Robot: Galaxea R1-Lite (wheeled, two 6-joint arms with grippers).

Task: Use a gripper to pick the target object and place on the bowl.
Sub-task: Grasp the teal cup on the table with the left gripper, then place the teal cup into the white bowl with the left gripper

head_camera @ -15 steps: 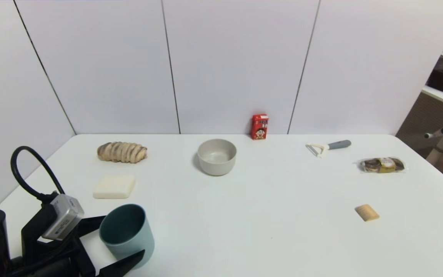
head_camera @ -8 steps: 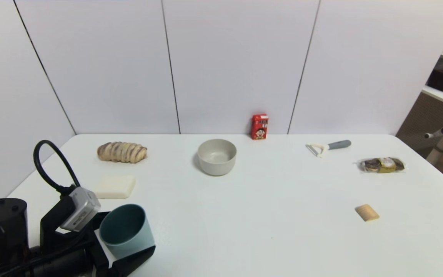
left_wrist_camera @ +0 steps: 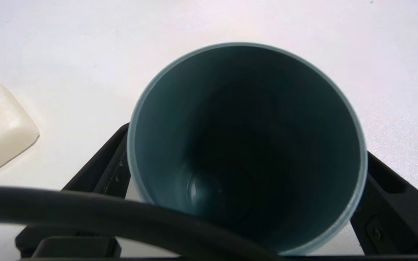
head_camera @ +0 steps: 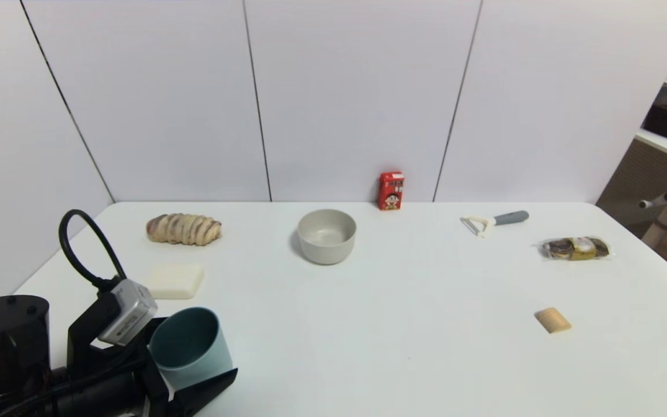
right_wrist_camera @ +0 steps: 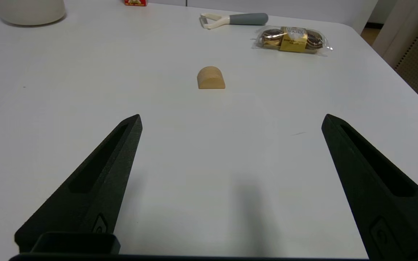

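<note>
The teal-blue cup (head_camera: 190, 347) stands at the table's front left, upright. My left gripper (head_camera: 194, 354) has one black finger on each side of it and is shut on the cup. In the left wrist view the cup's dark inside (left_wrist_camera: 247, 145) fills the frame between the two fingers (left_wrist_camera: 383, 195); the fingertips are hidden under it. The light grey bowl (head_camera: 326, 236) sits empty at the table's middle back, well apart from the cup. My right gripper (right_wrist_camera: 230, 119) is open and empty, low over bare table, and out of the head view.
A bread roll (head_camera: 183, 229) and a white block (head_camera: 172, 281) lie behind the cup. A red carton (head_camera: 391, 190) stands at the back wall. A peeler (head_camera: 495, 220), a chocolate packet (head_camera: 576, 248) and a wooden block (head_camera: 552, 319) lie on the right.
My left gripper has moved forward around the cup and its wide-spread fingers have closed onto the cup's sides. The cup has barely shifted. The bowl has not moved.
</note>
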